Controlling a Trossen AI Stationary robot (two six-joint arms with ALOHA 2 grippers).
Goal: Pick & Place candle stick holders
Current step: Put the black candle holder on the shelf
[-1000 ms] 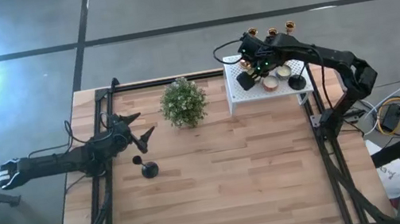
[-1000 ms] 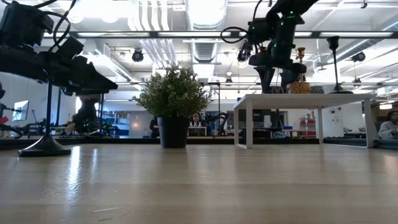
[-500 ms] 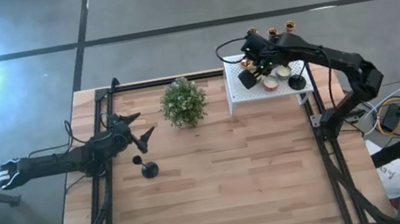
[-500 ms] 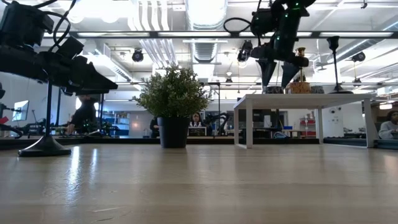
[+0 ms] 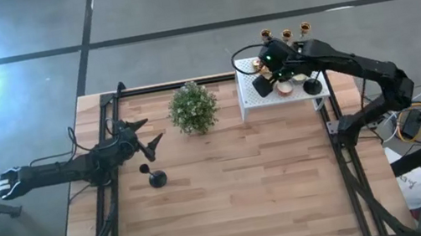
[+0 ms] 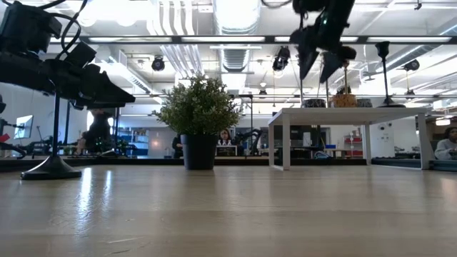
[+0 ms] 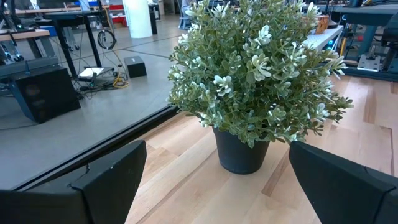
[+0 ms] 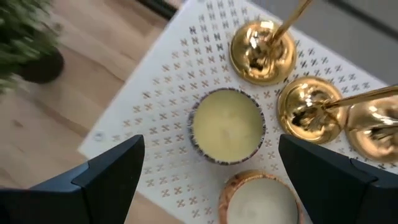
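Observation:
Three gold candle stick holders stand by their round bases (image 8: 261, 53) (image 8: 310, 115) (image 8: 373, 130) on the white perforated box (image 5: 252, 99) at the far right. A black holder (image 5: 313, 86) stands on the box too. Another black holder (image 5: 155, 177) stands by its round base on the table at the left. My right gripper (image 8: 211, 143) is open and empty, well above the box, over two candles in bowls (image 8: 228, 134). My left gripper (image 5: 148, 136) is open and empty just beyond the left black holder, pointing at the potted plant (image 7: 258, 81).
The potted plant (image 5: 193, 108) stands at the far middle of the table, left of the white box. The box stands on legs (image 6: 285, 146). A black frame rail (image 5: 171, 85) runs along the table's far edge. Bare wood lies in the middle and near part.
My right gripper has gone up from just above the box top to well above it, staying open and empty. The holders and candles on the box have stayed in place.

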